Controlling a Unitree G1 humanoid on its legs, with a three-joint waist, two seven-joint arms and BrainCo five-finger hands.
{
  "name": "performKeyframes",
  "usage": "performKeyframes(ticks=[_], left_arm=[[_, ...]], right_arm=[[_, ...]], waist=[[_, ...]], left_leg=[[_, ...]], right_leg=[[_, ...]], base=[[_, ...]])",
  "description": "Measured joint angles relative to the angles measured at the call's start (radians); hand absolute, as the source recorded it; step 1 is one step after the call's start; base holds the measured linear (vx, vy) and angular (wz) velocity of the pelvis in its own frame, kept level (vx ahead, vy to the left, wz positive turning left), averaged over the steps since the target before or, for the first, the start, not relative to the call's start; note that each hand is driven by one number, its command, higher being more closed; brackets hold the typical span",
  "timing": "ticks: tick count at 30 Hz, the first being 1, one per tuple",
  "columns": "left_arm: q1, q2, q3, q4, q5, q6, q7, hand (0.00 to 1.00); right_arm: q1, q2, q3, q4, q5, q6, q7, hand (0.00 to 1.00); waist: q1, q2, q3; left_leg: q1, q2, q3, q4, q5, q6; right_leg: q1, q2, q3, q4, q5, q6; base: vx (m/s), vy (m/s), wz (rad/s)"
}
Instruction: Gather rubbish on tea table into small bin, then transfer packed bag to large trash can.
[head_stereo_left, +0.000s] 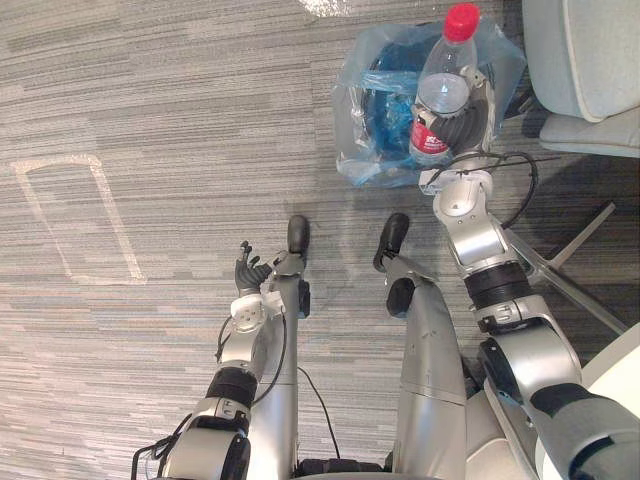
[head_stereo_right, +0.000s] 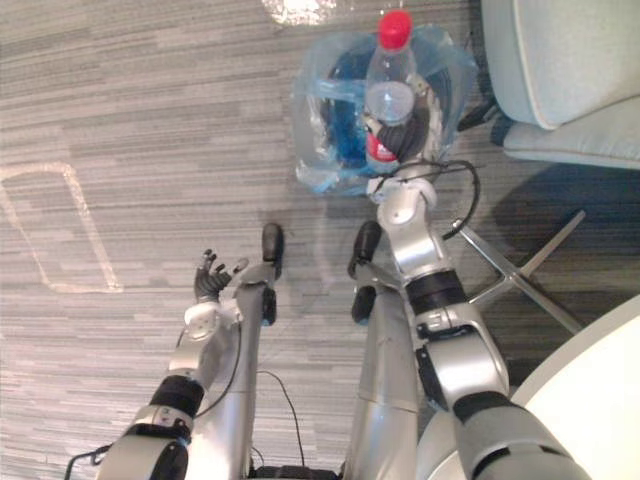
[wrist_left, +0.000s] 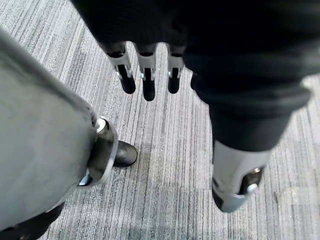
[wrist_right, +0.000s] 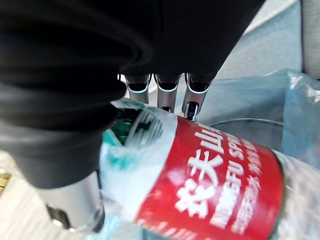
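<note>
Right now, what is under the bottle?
The bag-lined bin lies below the bottle held in the right hand; bottle and hand cover part of its inside.

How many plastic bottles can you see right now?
1. The red-capped bottle is gripped in the right robot hand, above the small bin on the floor. More could be hidden inside the bin's clear bag.
</note>
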Motion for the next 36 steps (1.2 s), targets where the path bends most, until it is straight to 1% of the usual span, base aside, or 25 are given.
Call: performKeyframes(ticks=[4, 11, 15, 18, 20, 21, 22, 23, 27, 28, 29, 31, 36], left_arm=[[-0.001, 0.001, 0.000, -0.001, 0.000, 0.000, 0.000, 0.00], [-0.001, 0.012, -0.021, -0.008, 0.000, 0.000, -0.001, 0.00], [-0.001, 0.013, -0.021, -0.008, 0.000, 0.001, -0.002, 0.00], [-0.001, 0.017, -0.021, -0.008, 0.000, 0.000, -0.003, 0.00], [-0.001, 0.023, -0.021, -0.008, 0.000, -0.001, -0.005, 0.00], [-0.001, 0.024, -0.021, -0.008, 0.000, -0.001, -0.005, 0.00], [-0.002, 0.027, -0.021, -0.001, 0.000, -0.001, -0.006, 0.00], [-0.002, 0.030, -0.021, -0.001, 0.000, -0.002, -0.007, 0.00], [-0.002, 0.034, -0.021, -0.001, -0.001, -0.005, -0.010, 0.00], [-0.004, 0.036, -0.022, -0.001, -0.002, -0.012, -0.009, 0.00], [-0.004, 0.040, -0.024, -0.001, -0.003, -0.025, -0.008, 0.00], [-0.006, 0.045, -0.029, -0.006, -0.007, -0.036, -0.003, 0.00], [-0.007, 0.048, -0.042, -0.031, -0.037, -0.044, -0.002, 0.00]], right_arm=[[-0.002, 0.002, 0.001, 0.000, -0.003, 0.000, 0.000, 0.00], [0.023, 0.004, 0.022, -0.014, -0.019, 0.000, 0.001, 0.00], [0.078, 0.005, 0.054, -0.062, -0.088, 0.000, 0.009, 0.00], [0.108, 0.004, 0.080, -0.064, -0.138, 0.001, 0.019, 0.00], [0.121, 0.005, 0.095, -0.058, -0.194, 0.001, 0.033, 0.00], [0.122, 0.005, 0.096, -0.057, -0.197, 0.001, 0.034, 0.00], [0.123, 0.004, 0.111, -0.014, -0.228, 0.003, 0.040, 0.00], [0.120, 0.004, 0.118, 0.010, -0.243, 0.006, 0.041, 0.00], [0.104, 0.005, 0.122, 0.105, -0.255, 0.021, 0.041, 0.00], [0.094, 0.004, 0.128, 0.130, -0.277, 0.029, 0.042, 0.00], [0.075, 0.003, 0.131, 0.158, -0.284, 0.035, 0.043, 0.00], [0.050, 0.002, 0.137, 0.197, -0.285, 0.043, 0.044, 0.00], [0.007, 0.001, 0.160, 0.291, -0.322, 0.054, 0.050, 0.00]], waist=[[-0.004, 0.000, -0.001], [-0.005, -0.002, -0.005], [-0.007, -0.004, -0.006], [-0.007, -0.004, -0.006], [-0.007, -0.006, -0.011], [-0.007, -0.005, -0.012], [-0.008, -0.010, -0.029], [-0.009, -0.010, -0.029], [-0.010, -0.010, -0.029], [-0.009, -0.010, -0.029], [-0.009, -0.010, -0.029], [-0.010, -0.010, -0.029], [-0.007, -0.010, -0.029]], left_leg=[[-0.003, 0.002, 0.004, 0.001, 0.001, -0.001], [-0.013, 0.015, 0.009, 0.019, 0.001, 0.000], [-0.014, 0.021, 0.013, 0.025, 0.001, 0.000], [-0.017, 0.027, 0.016, 0.033, -0.001, 0.001], [-0.025, 0.035, 0.017, 0.035, -0.001, 0.002], [-0.026, 0.036, 0.017, 0.035, -0.001, 0.002], [-0.041, 0.038, 0.021, 0.035, 0.000, 0.001], [-0.043, 0.040, 0.020, 0.035, 0.000, 0.001], [-0.047, 0.040, 0.018, 0.032, 0.000, 0.001], [-0.051, 0.040, 0.018, 0.031, 0.000, 0.001], [-0.059, 0.040, 0.018, 0.029, 0.001, 0.000], [-0.070, 0.038, 0.017, 0.025, 0.004, -0.001], [-0.096, 0.029, 0.010, 0.013, 0.015, -0.007]], right_leg=[[-0.004, 0.002, 0.001, 0.002, 0.000, 0.000], [-0.005, 0.013, -0.001, 0.000, 0.007, -0.012], [-0.005, 0.016, -0.002, 0.000, 0.013, -0.019], [-0.005, 0.021, -0.002, -0.002, 0.015, -0.021], [-0.008, 0.031, -0.001, -0.014, 0.016, -0.018], [-0.009, 0.032, -0.001, -0.015, 0.017, -0.018], [-0.026, 0.033, 0.000, -0.016, 0.019, -0.018], [-0.026, 0.034, -0.001, -0.016, 0.020, -0.019], [-0.030, 0.035, -0.004, -0.016, 0.027, -0.031], [-0.036, 0.034, -0.004, -0.015, 0.027, -0.031], [-0.046, 0.034, -0.004, -0.014, 0.027, -0.031], [-0.060, 0.032, -0.004, -0.012, 0.027, -0.031], [-0.093, 0.022, -0.007, 0.005, 0.019, -0.029]], base=[[0.00, 0.000, 0.00], [-0.01, 0.010, -0.03], [-0.02, 0.011, -0.05], [-0.02, 0.011, -0.07], [-0.02, 0.009, -0.11], [-0.02, 0.008, -0.08], [0.00, 0.000, 0.00], [0.00, 0.000, 0.00], [0.00, 0.000, 0.00], [0.00, 0.000, 0.00], [0.00, 0.000, 0.00], [0.00, -0.001, 0.06], [0.00, -0.008, 0.13]])
